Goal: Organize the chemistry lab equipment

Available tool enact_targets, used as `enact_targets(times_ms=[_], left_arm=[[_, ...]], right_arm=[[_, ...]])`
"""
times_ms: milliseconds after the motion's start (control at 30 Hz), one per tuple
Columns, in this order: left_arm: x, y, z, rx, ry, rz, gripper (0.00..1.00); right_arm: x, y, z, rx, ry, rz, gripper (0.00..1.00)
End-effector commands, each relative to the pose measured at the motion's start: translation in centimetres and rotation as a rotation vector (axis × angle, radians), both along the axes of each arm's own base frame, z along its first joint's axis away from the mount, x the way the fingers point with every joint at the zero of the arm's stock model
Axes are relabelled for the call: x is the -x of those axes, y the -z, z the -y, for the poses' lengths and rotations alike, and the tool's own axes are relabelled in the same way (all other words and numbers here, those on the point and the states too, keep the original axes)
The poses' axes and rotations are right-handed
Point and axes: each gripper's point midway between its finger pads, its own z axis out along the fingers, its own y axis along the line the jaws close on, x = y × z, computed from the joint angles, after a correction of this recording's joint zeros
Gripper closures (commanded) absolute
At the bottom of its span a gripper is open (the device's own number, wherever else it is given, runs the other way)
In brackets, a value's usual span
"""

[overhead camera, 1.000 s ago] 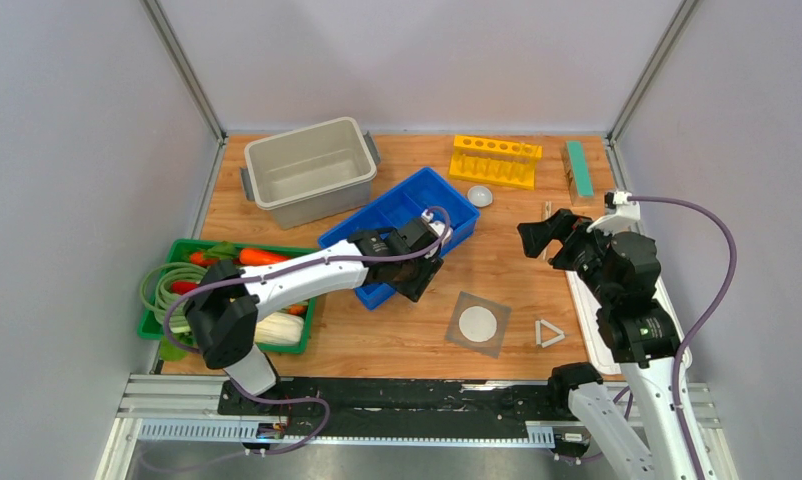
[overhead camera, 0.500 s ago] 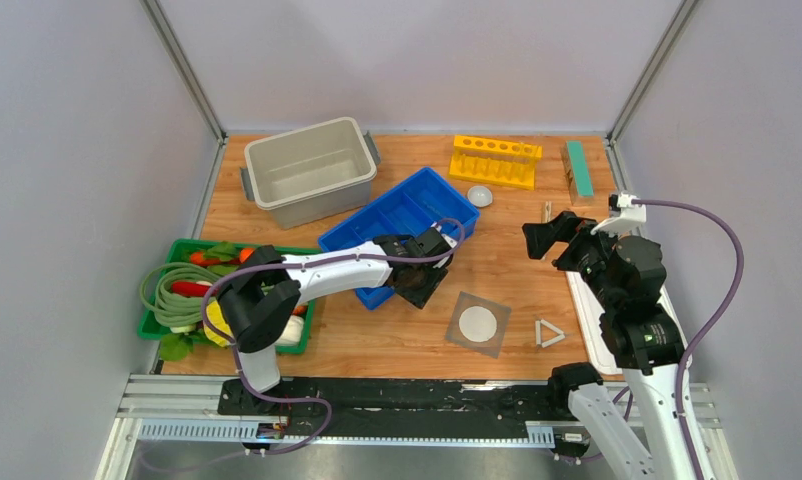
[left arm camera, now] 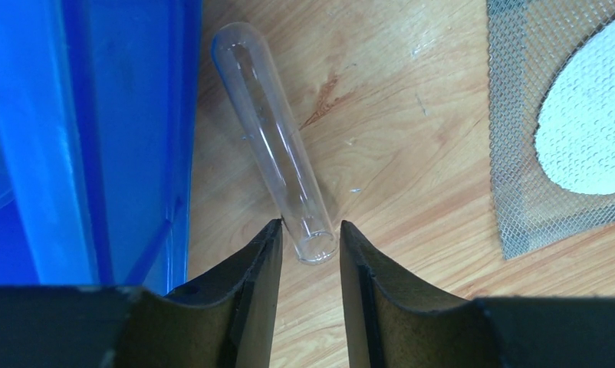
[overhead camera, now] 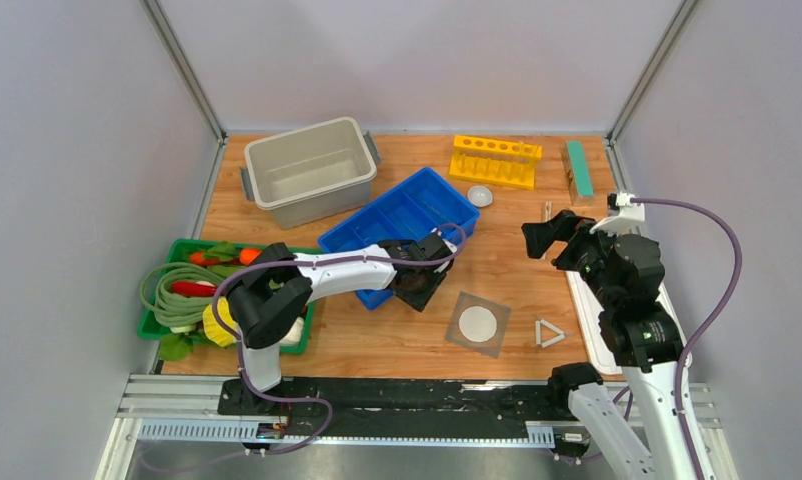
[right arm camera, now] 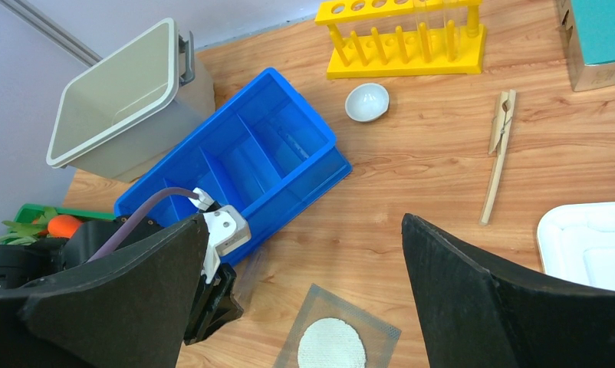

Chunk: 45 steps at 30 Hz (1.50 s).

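A clear test tube [left arm camera: 274, 138] lies on the wooden table beside the blue bin [left arm camera: 97, 138]. My left gripper [left arm camera: 307, 224] is down at the table with its jaws straddling the tube's open end, a thin gap showing on either side, so it is open around the tube. From above, the left gripper [overhead camera: 417, 285] sits at the bin's near corner. The grey mesh with a white disc [overhead camera: 478, 323] lies just to its right, then the white triangle [overhead camera: 549, 333]. My right gripper [overhead camera: 540, 238] hovers wide open and empty above the table.
A yellow tube rack [overhead camera: 495, 160], a small round dish [overhead camera: 480, 196], a wooden clamp [right arm camera: 498, 153] and a teal box [overhead camera: 578, 168] are at the back right. A grey tub [overhead camera: 307, 170] stands back left, a green vegetable tray [overhead camera: 149, 318] front left, and a white lid [right arm camera: 588, 245] at the right edge.
My left gripper dropped toward the table at the blue bin's near corner and its jaws narrowed around the test tube's end. The right arm barely moved.
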Motion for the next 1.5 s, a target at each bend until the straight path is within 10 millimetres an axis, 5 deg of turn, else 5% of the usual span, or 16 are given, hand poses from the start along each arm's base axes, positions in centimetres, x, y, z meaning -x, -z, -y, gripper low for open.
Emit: enact_targets(times_ms=[0, 267, 500, 667, 800, 867, 1100, 1467], left_arm=[[0.4, 0.6, 0.4, 0.018, -0.003, -0.01, 0.6], [0.8, 0.6, 0.0, 0.028, 0.013, -0.01, 0.71], [1.1, -3.9, 0.9, 0.189, 0.069, 0.065, 0.77], [2.0, -6.9, 1.0, 0.309, 0.139, 0.114, 0.81], [2.7, -9.0, 1.0, 0.398, 0.219, 0.173, 0.82], [3.3, -9.8, 1.1, 0.44, 0.266, 0.189, 0.82], [4.6, -12.6, 1.3, 0.563, 0.369, 0.249, 0.83], [6.1, -13.4, 1.8, 0.629, 0.458, 0.229, 0.83]], right_arm=[[-0.1, -0.7, -0.4, -0.031, -0.01, 0.015, 0.0], [0.0, 1.3, -2.3, -0.113, -0.084, -0.064, 0.0], [1.7, 5.1, -6.7, -0.206, -0.328, -0.289, 0.04], [3.5, 5.7, -9.7, -0.288, -0.55, -0.393, 0.18], [3.7, 6.6, -10.4, -0.308, -0.608, -0.448, 0.41], [3.9, 7.0, -10.9, -0.329, -0.641, -0.491, 0.45], [4.4, 8.5, -12.2, -0.392, -0.734, -0.612, 0.44], [5.1, 9.3, -14.6, -0.363, -0.824, -0.677, 0.39]])
